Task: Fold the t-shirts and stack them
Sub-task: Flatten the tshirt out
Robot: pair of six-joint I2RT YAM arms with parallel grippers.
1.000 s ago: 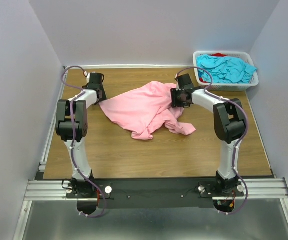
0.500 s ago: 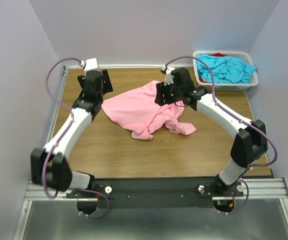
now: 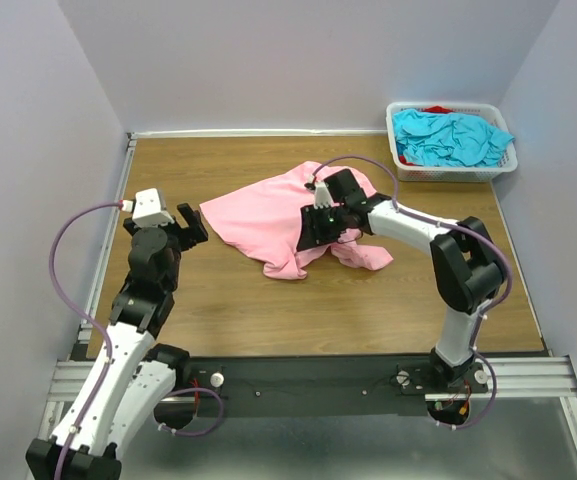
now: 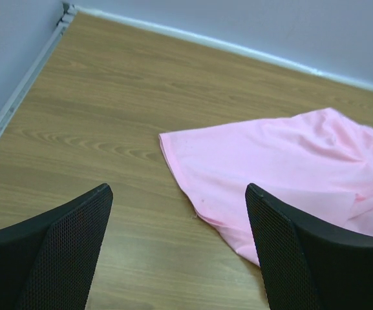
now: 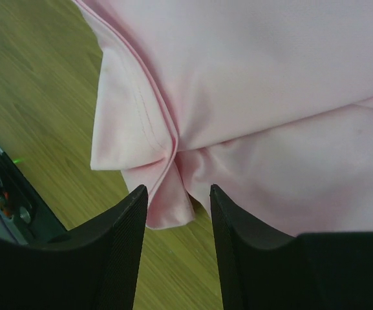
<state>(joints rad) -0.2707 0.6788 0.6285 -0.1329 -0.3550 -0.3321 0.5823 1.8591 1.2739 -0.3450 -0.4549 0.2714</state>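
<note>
A wooden bench (image 3: pixel 268 310) seen from above, with two robot arms mounted at its near edge. A pink shirt (image 3: pixel 268 210) lies loosely spread and rumpled in the middle of the bench, with bunched folds on the side toward the right edge.

The left claw (image 3: pixel 193 222) hangs above bare wood near the left edge, just beside the shirt's left corner. Its fingers (image 4: pixel 76 239) are spread wide with nothing between them.

The right claw (image 3: pixel 308 238) hovers just above the shirt's near part. Its fingers (image 5: pixel 125 232) are partly apart, over a bunched fold of hem but not pinching it.

A white basket (image 3: pixel 404 165) in the far right corner holds turquoise shirts (image 3: pixel 448 137) with a bit of red cloth (image 3: pixel 436 108) behind them.
</note>
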